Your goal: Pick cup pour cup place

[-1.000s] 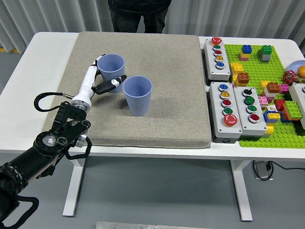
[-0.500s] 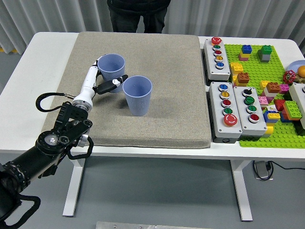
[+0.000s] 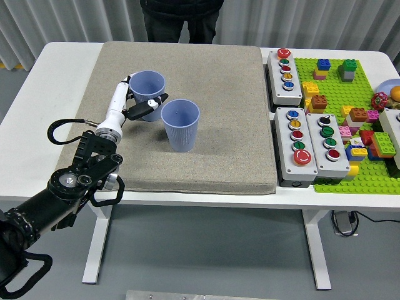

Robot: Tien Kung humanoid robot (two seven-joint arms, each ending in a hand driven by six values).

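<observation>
The left hand (image 3: pixel 134 103) is creeping a little further up and in toward the far cup (image 3: pixel 147 89) compared with a second ago: the white forearm is sitting slightly higher over the mat (image 3: pixel 206 156), and the dark-tipped fingers (image 3: pixel 150 106) are now lying tighter against the cup's lower wall. The cup itself is not lifting; it is shifting slightly to the right with the hand. I am reading this as the hand settling its grasp, so the pick is only beginning and the pour and the placing are both still ahead.

The fingers are curling partway around the far cup, one white finger rising along its left side and the dark-tipped ones crossing its near side. Whether they are truly pinching the wall or only resting on it, I cannot tell.

The far cup is sitting directly between those fingers, upright, mouth pointing straight up, its long axis vertical and its base on the mat. The near cup (image 3: pixel 180 125) is standing just to the right of the fingertips and slightly nearer the robot, apart from them by a thin gap, also upright and open to the top, with nothing visible inside. It is looking like the one to pour into.

The right hand is not showing. A person (image 3: pixel 182 19) is standing at the counter's (image 3: pixel 37 94) far side, beyond the fingers, hands out of sight.
</observation>
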